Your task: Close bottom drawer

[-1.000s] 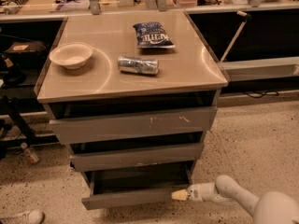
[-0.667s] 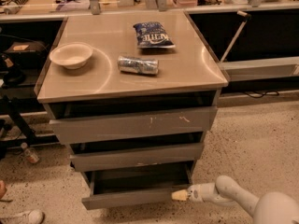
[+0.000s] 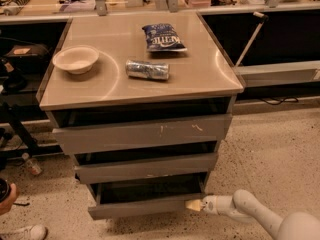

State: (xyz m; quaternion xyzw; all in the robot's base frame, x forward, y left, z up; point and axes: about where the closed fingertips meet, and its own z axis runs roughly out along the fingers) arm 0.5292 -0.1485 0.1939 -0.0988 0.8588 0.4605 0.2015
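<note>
The bottom drawer [image 3: 142,207] is the lowest, narrowest of three grey drawers and stands partly pulled out, its dark tray showing behind a plain front. My gripper [image 3: 193,204] comes in from the lower right on a white arm. Its pale fingertips are together and rest against the right end of the bottom drawer's front. The middle drawer [image 3: 146,167] and the wide top drawer [image 3: 142,133] with white scratch marks also stand slightly out.
On the cabinet top [image 3: 200,74] lie a white bowl [image 3: 75,59], a crushed can [image 3: 147,69] and a blue chip bag [image 3: 163,37]. A person's hand [image 3: 6,196] and shoe [image 3: 25,232] show at the lower left. Dark shelving stands behind, with speckled floor [image 3: 270,154] to the right.
The bottom drawer has slid a little way in toward the cabinet, and my gripper has followed it, staying at the front's right end.
</note>
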